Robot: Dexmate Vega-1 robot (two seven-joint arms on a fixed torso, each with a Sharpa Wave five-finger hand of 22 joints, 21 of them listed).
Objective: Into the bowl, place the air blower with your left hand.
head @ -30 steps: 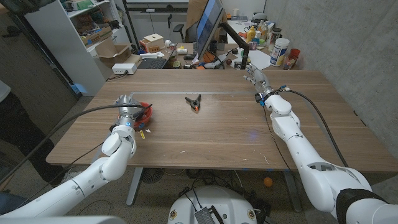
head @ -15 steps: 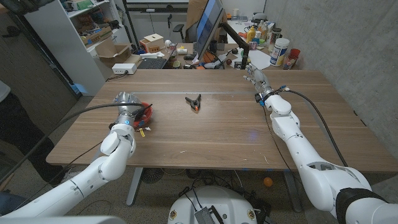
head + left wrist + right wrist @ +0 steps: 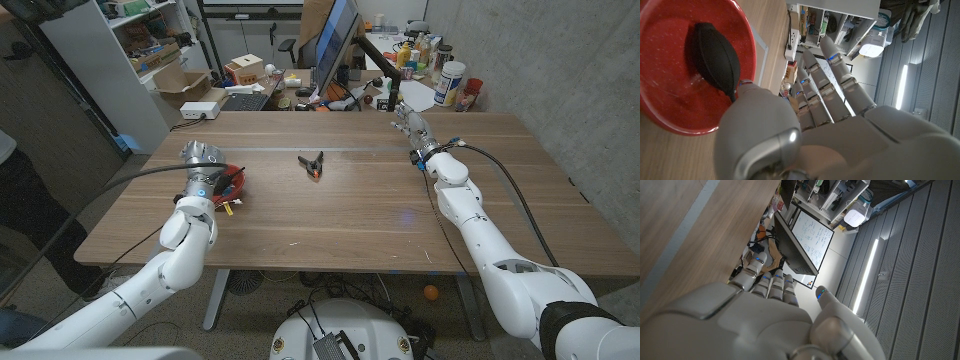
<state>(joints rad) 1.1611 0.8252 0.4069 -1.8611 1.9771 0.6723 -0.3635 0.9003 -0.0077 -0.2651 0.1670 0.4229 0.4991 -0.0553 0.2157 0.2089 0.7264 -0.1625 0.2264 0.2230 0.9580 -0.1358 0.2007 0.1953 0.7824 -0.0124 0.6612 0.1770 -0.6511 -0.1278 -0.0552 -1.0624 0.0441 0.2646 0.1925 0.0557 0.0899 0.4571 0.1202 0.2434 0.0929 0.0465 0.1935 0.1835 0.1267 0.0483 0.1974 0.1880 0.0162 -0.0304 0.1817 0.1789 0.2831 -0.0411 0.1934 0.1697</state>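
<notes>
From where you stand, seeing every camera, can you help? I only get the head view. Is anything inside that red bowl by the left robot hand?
Observer: Yes. The left wrist view shows the black air blower lying in the red bowl.
Visitor: Is the robot hand holding it?
Observer: No. The left robot hand has its fingers partly curled, holding nothing.
Visitor: And the right one?
Observer: The right robot hand holds nothing either.

cluttered lab: monitor point(image 3: 336, 40), shelves point(image 3: 140, 30), whiteboard point(image 3: 812, 242)
</notes>
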